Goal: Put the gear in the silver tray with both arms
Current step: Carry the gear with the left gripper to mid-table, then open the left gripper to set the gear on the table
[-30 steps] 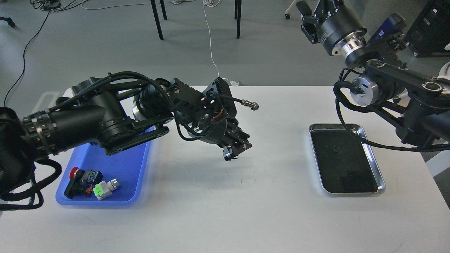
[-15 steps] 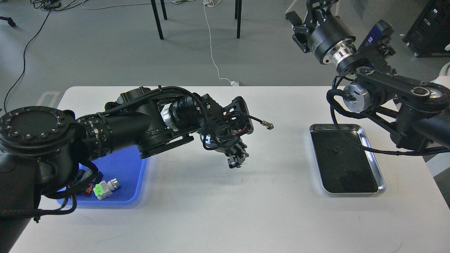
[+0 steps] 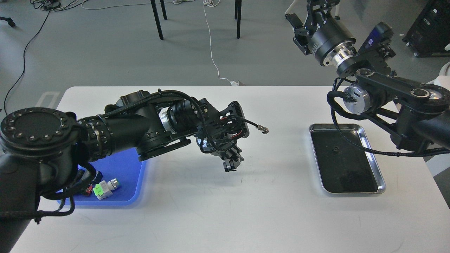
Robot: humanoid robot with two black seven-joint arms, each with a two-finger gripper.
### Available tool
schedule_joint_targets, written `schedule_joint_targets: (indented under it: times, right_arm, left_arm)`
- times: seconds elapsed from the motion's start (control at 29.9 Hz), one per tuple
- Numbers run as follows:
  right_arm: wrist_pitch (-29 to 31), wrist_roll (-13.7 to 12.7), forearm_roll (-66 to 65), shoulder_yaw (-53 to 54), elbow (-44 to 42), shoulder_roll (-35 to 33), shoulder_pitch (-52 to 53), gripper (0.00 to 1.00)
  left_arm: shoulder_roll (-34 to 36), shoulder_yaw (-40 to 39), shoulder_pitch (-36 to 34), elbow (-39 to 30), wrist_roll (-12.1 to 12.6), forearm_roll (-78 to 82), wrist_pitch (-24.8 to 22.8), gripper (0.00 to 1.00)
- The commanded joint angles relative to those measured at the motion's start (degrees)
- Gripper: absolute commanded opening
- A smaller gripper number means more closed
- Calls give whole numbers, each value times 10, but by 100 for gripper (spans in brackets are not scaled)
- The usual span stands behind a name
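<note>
Roughly, as seen from the head:
Left pincer [image 3: 230, 164]: low above mid-counter, dark and end-on; gap and any load, I cannot tell.
Right pincer [image 3: 309, 14]: raised beyond the far edge, top cut off; opening unreadable.
Silver tray [image 3: 373, 158]: one, on the white counter [image 3: 225, 211] at right, perhaps a small dark speck inside.
Blue tray [image 3: 130, 168]: one, left, mostly hidden by the left arm; parts partly visible.

Silver tray [image 3: 373, 159]: rect, shiny rim w/ rounded corners, dark reflective bottom, lying flat on the table. I see it well to the right of my left gripper [image 3: 231, 164], and below/nearer than my raised right gripper [image 3: 305, 14].
</note>
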Motion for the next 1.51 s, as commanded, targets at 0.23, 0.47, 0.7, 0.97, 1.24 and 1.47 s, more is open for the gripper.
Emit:
schedule_joint_targets:
  times: [0.23,0.47,0.7,0.97,1.24,1.47]
  right_arm:
    - [0,0,0,-1,0,-4,-9,99]
    - [0,0,0,0,0,-6,-13,99]
    - [0,0,0,0,-1,-7,-14,99]
    - [0,0,0,0,0,-7,-13,99]
    - [3,0,0,0,0,-25,-14,99]
    - [7,0,-22,0,8,-85,-61,99]
  left_arm:
    - [0,10,12,-24,0,-1,0,16]
    - [0,11,18,-43,0,-1,0,18]
    - [0,14,21,-42,0,-1,0,25]
    - [0,14,26,-36,0,-1,0,67]
    - [0,-8,7,-44,0,-41,0,82]
    - [43,-99,14,-100,0,-195,0,92]
